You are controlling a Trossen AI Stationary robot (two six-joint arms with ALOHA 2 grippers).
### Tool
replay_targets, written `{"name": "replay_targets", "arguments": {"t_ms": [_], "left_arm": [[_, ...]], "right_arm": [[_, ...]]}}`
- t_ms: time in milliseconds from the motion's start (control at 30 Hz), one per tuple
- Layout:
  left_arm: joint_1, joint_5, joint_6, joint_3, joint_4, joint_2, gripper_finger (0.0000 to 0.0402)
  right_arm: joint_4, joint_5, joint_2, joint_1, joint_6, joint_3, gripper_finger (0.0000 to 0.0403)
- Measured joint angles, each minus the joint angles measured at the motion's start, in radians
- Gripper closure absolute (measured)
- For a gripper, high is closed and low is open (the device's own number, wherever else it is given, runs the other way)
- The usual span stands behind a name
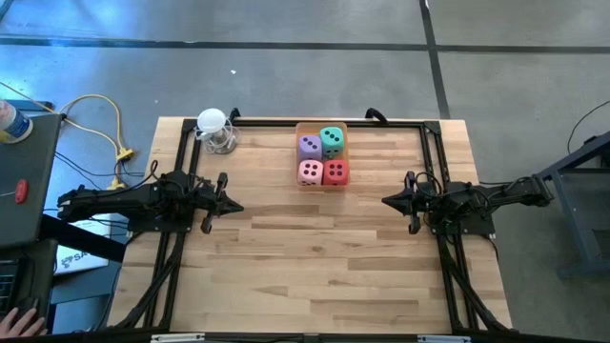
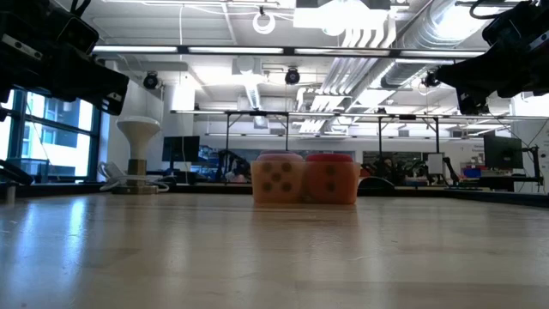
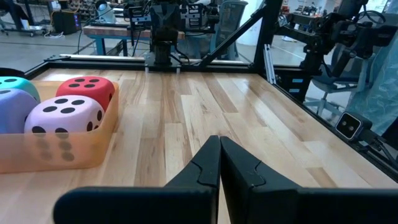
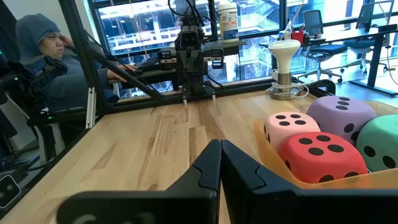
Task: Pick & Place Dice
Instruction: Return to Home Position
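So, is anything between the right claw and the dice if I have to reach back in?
Nothing visible does. Only table lies between the shut right claw and the bin; the bin's own wall fronts the red die, the nearest. The left claw, also shut, sits at the table's left side.

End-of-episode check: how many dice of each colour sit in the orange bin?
pink die: 1
red die: 1
teal die: 1
purple die: 1
Total: 4, all in the orange bin; left gripper and right gripper shut, apart from it.
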Motion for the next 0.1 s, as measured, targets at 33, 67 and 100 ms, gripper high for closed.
{"name": "replay_targets", "arguments": {"t_ms": [33, 67, 100], "left_arm": [[0.0, 0.0, 0.0, 0.0, 0.0, 0.0, 0.0401], [0.0, 0.0, 0.0, 0.0, 0.0, 0.0, 0.0401], [0.0, 0.0, 0.0, 0.0, 0.0, 0.0, 0.0401]], "right_arm": [[0.0, 0.0, 0.0, 0.0, 0.0, 0.0, 0.0401], [0.0, 0.0, 0.0, 0.0, 0.0, 0.0, 0.0401], [0.0, 0.0, 0.0, 0.0, 0.0, 0.0, 0.0401]]}}
